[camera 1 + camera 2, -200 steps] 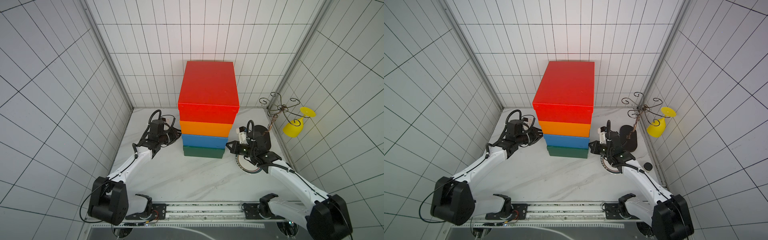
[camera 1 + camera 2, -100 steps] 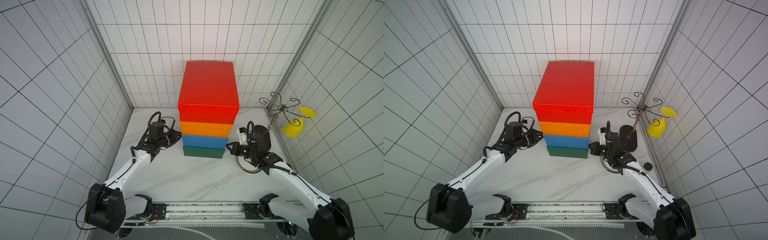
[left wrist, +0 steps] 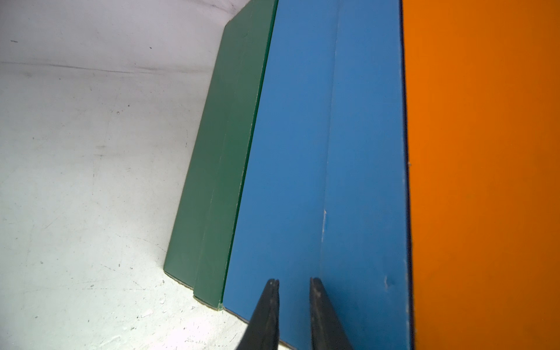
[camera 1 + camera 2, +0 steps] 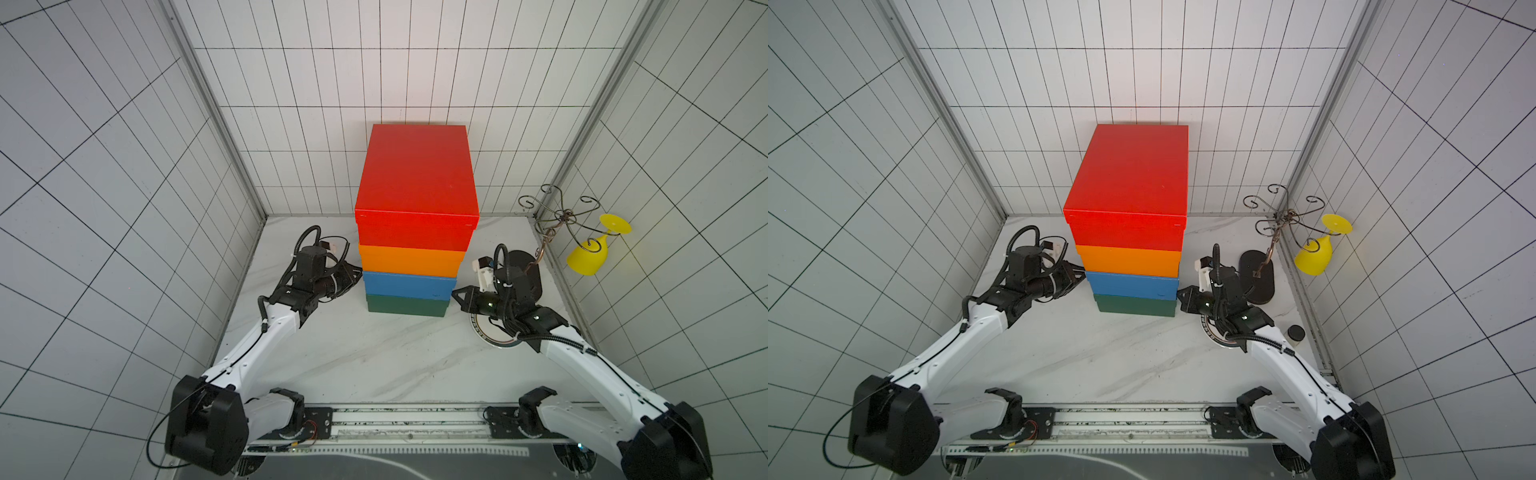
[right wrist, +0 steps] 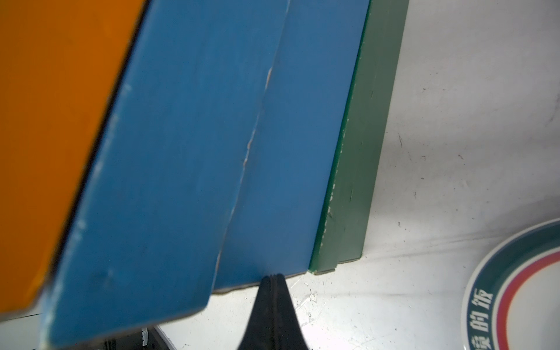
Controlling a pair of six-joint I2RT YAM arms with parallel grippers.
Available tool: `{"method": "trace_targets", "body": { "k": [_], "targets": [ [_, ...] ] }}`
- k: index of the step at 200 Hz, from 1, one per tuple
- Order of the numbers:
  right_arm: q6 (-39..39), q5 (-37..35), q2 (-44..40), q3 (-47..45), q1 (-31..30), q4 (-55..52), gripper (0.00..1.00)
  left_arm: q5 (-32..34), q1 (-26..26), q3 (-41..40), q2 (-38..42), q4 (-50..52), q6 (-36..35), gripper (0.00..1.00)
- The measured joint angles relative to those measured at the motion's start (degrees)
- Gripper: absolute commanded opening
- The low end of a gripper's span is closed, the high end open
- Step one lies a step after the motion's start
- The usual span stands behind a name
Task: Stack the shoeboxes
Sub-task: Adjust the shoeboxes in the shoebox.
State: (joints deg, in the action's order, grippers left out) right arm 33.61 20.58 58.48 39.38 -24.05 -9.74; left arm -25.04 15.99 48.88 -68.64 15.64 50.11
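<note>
The shoeboxes stand in one stack in both top views: green point(image 4: 406, 307) at the bottom, then blue point(image 4: 407, 286), orange point(image 4: 411, 261) and red point(image 4: 415, 183) on top. My left gripper point(image 4: 358, 279) is at the blue box's left side. In the left wrist view it point(image 3: 292, 280) stands open by a narrow gap, tips at the blue box point(image 3: 318, 151), nothing between them. My right gripper point(image 4: 455, 293) is shut and empty. In the right wrist view its tip point(image 5: 272, 276) meets the lower edge of the blue box point(image 5: 212, 151), beside the green box point(image 5: 360, 151).
A white plate point(image 4: 484, 334) with a dark rim lies under my right arm, close to the stack. At the back right stands a wire rack point(image 4: 557, 216) on a black base, with a yellow glass point(image 4: 590, 257) hanging from it. A small black-capped jar point(image 4: 1296, 332) sits by the right wall.
My left gripper has moved a little toward the front, still at the blue box's side. The right gripper and the boxes above the green one have also shifted slightly toward the front.
</note>
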Motion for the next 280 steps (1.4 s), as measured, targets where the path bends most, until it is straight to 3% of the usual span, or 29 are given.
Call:
{"method": "trace_targets", "body": {
  "k": [94, 113, 144, 171, 189, 191, 193, 195, 198, 214, 246, 248, 249, 251, 254, 280],
  "targets": [
    [0.7, -1.9, -1.0, 0.0, -0.3, 0.1, 0.06, -0.2, -0.8, -1.1, 0.0, 0.0, -0.3, 0.41],
    [0.7, -2.9, -2.3, 0.0, -0.4, 0.0, 0.06, -1.7, -2.6, -1.4, 0.1, 0.2, -0.7, 0.47],
    [0.4, -6.0, -5.7, 0.0, -0.4, -0.7, 0.06, -3.4, -7.0, -1.6, 2.4, 1.9, -1.8, 0.48],
    [-0.5, -8.4, -7.8, 0.0, -0.3, -2.7, 0.14, -4.2, -10.7, -1.6, 5.3, 3.5, -3.5, 0.56],
    [-1.6, -10.4, -8.7, 0.0, -0.2, -4.5, 0.29, -4.7, -13.0, -1.6, 6.6, 4.9, -5.4, 0.66],
    [-1.7, -10.6, -8.7, 0.0, -0.2, -4.6, 0.31, -4.8, -13.2, -1.6, 6.6, 5.0, -5.3, 0.71],
    [-1.7, -10.9, -8.8, 0.0, -0.2, -4.8, 0.33, -4.8, -13.4, -1.6, 6.7, 5.2, -5.6, 0.86],
    [-1.7, -11.1, -8.9, 0.0, -0.1, -5.0, 0.35, -4.8, -13.6, -1.6, 6.8, 5.4, -6.1, 0.94],
    [-2.2, -11.4, -9.0, 0.0, 0.1, -5.3, 0.38, -4.9, -14.0, -1.6, 6.9, 5.4, -6.0, 0.97],
    [-3.5, -13.5, -10.1, 0.0, 0.5, -6.9, 0.53, -4.7, -15.9, -1.4, 7.3, 6.7, -8.2, 0.97],
    [-7.2, -19.5, -12.4, 0.1, 1.2, -8.0, 0.66, -0.4, -19.0, -1.2, 8.9, 7.8, -12.4, 0.98],
    [-7.3, -20.1, -12.5, 0.1, 1.2, -8.0, 0.70, -0.1, -19.2, -1.2, 9.0, 7.7, -12.6, 0.98],
    [-7.4, -20.3, -12.6, 0.1, 1.3, -8.0, 0.84, 0.0, -19.2, -1.2, 9.1, 7.6, -12.6, 0.98],
    [-7.7, -20.6, -12.7, 0.1, 1.3, -8.0, 0.93, 0.5, -19.4, -1.2, 9.4, 7.4, -12.9, 0.98],
    [-7.9, -21.5, -12.9, 0.2, 1.3, -8.0, 0.98, 0.9, -19.6, -1.2, 9.6, 7.2, -13.0, 0.98],
    [-10.9, -27.8, -13.4, 0.2, 1.7, -8.0, 0.99, 5.4, -20.6, -1.7, 12.8, 2.1, -13.7, 0.98]
  ]
}}
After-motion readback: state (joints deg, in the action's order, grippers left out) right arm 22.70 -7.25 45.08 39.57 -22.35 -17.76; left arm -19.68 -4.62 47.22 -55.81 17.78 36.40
